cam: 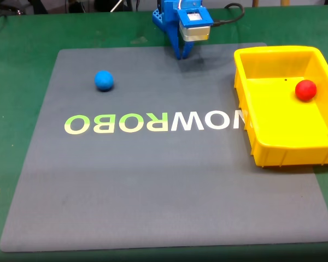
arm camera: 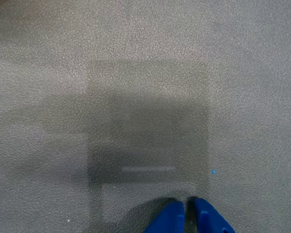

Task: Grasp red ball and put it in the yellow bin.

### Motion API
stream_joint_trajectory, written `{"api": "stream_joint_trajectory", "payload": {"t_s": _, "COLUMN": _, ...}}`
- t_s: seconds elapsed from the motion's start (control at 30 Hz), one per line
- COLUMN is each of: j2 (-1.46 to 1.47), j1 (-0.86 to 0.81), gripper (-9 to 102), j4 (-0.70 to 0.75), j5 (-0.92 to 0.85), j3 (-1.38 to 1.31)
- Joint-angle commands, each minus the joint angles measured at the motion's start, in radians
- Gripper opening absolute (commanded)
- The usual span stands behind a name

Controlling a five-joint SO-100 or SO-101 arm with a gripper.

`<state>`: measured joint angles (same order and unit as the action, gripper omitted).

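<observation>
In the fixed view, a large dark grey rectangular mat (cam: 164,164) is lying on a green table covering (cam: 22,49), with the upside-down lettering "NOWROBO" (cam: 153,123) running across its middle in pale green and white. The small matte red ball (cam: 305,90) is sitting inside the big bright yellow rectangular plastic bin (cam: 273,147), near the bin's right wall and touching its floor; the bin itself is resting over the right edge of the mat, with its near corner hanging past onto the green. A small matte blue ball (cam: 104,81) is lying on the mat toward the upper left, well apart from the bin. At the far edge of the mat the blue plastic arm (cam: 175,19) is folding down compactly, carrying a white and grey block on its front, and its gripper (cam: 181,53) is pointing down with the tips close to the mat, holding nothing. In the wrist view, the two blue fingertips (arm camera: 170,218) are poking in from the bottom edge, and the gripper (arm camera: 188,216) is showing only a thin dark slit between them, so it is closed or nearly so and empty. Ahead of them the grey textured mat (arm camera: 145,58) is carrying a squarish darker shadow (arm camera: 148,141).
</observation>
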<state>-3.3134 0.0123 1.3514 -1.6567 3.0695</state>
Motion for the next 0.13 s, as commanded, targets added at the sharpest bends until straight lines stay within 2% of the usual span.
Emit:
{"api": "stream_joint_trajectory", "payload": {"t_s": 0.0, "j2": -0.012, "j1": -0.018, "gripper": 0, "j4": 0.003, "j5": 0.017, "j3": 0.031}}
{"api": "stream_joint_trajectory", "payload": {"t_s": 0.1, "j2": -0.012, "j1": -0.02, "gripper": 0, "j4": 0.003, "j5": 0.017, "j3": 0.031}}
